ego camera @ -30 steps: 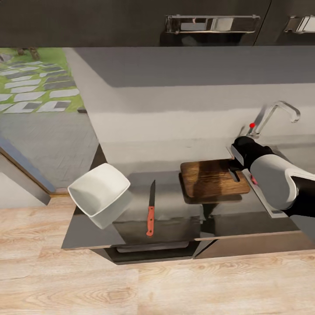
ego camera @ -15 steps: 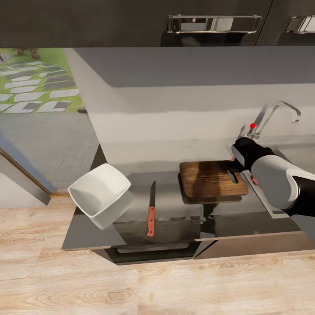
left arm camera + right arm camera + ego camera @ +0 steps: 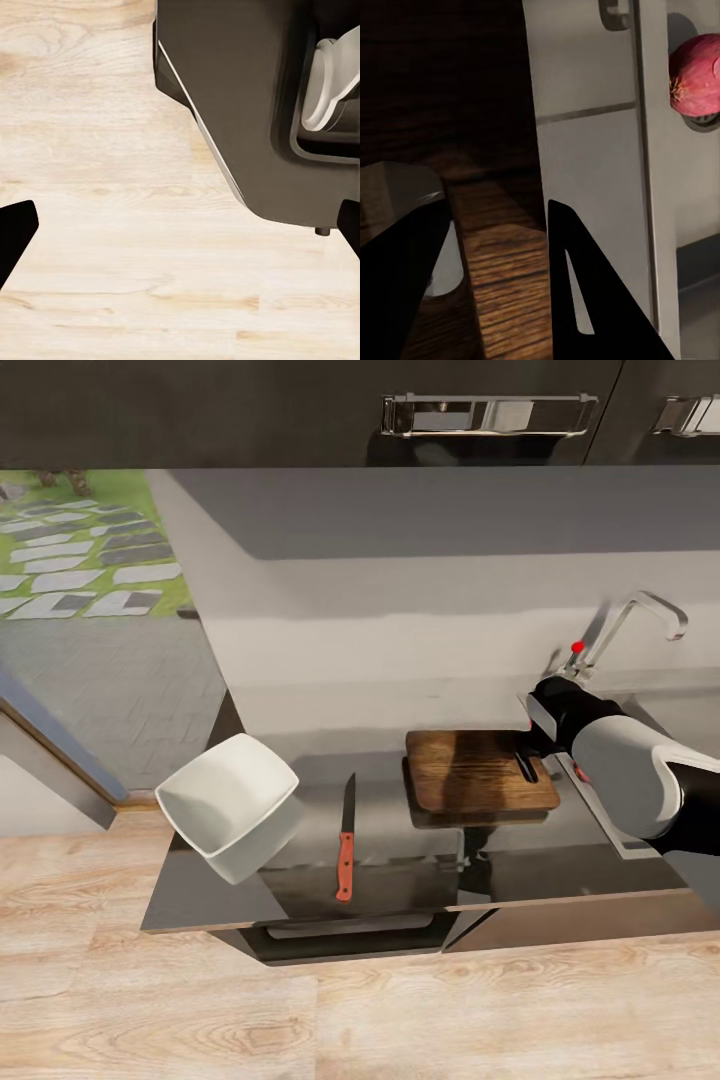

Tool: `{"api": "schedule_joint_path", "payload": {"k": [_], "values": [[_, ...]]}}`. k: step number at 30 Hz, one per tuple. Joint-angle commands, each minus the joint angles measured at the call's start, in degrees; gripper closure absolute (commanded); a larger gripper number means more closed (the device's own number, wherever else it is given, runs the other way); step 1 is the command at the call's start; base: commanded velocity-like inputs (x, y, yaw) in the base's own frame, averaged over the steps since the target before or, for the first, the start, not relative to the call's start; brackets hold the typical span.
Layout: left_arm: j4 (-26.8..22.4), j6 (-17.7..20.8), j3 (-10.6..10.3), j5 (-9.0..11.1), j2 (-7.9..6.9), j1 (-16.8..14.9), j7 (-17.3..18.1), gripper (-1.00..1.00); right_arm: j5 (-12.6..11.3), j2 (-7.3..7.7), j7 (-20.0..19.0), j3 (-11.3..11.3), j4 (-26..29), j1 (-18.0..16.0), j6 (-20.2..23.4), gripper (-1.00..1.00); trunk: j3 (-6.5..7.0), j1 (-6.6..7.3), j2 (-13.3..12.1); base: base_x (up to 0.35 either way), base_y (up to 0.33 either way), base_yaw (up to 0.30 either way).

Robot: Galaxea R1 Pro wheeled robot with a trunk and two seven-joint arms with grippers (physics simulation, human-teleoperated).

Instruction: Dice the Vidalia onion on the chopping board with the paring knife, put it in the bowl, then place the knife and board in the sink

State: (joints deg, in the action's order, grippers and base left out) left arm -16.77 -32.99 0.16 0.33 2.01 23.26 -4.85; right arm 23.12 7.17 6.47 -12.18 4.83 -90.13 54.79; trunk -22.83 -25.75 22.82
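**A:** So where's the robot at with the onion job? Looks like barely anything is done.

**B:** Pretty much. The onion (image 3: 697,73) sits in the sink (image 3: 656,195), whole and uncut, right by the drain from what the right wrist view shows. The bowl (image 3: 226,793) is empty at the left end of the countertop (image 3: 390,860), and the knife (image 3: 345,850) lies untouched between the bowl and the board (image 3: 480,772).

**A:** And the right gripper (image 3: 528,752)? It's parked over the board's handle end.

**B:** Yeah, the wrist view shows its two fingers (image 3: 585,300) straddling the board's edge next to the slot, one on each side. They look closed onto the board, though it's hard to say how tight the hold is. The board seems propped up a bit off the counter at that end.

**A:** Left one?

**B:** The left gripper (image 3: 180,232) points at the wooden floor, fingertips spread wide with nothing between them.

**B:** So everything's left: fetch the onion, dice it, fill the bowl, then dump knife and board in the sink.
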Motion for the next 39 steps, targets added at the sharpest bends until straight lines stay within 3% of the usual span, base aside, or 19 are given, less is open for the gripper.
{"api": "schedule_joint_path", "payload": {"k": [1, 29, 30, 39], "values": [[-0.1, -0.1, 0.0, 0.0, 0.02, 0.0, -0.2, -1.00, -0.1, -0.03, 0.5, -0.6, 0.0, 0.0, 0.1, 1.00, -0.08, -0.03, 0.1, 0.000, 0.000, 0.000], [0.0, -0.1, 0.0, 0.0, 0.02, 0.0, -0.2, -1.00, -0.1, -0.39, 0.7, -0.5, -0.3, 0.0, 0.1, 1.00, -0.08, -0.03, 0.1, 0.000, 0.000, 0.000], [0.0, -0.1, 0.0, 0.0, 0.02, 0.0, -0.2, -1.00, -0.1, -0.46, 0.7, -0.5, -0.3, 0.0, 0.1, -1.00, -0.08, -0.03, 0.1, 0.000, 0.000, 0.000], [0.0, -0.1, 0.0, 0.0, 0.02, 0.0, -0.2, -1.00, -0.1, -0.66, 0.7, -0.5, -0.3, 0.0, 0.1, -1.00, -0.08, -0.03, 0.1, 0.000, 0.000, 0.000]]}}
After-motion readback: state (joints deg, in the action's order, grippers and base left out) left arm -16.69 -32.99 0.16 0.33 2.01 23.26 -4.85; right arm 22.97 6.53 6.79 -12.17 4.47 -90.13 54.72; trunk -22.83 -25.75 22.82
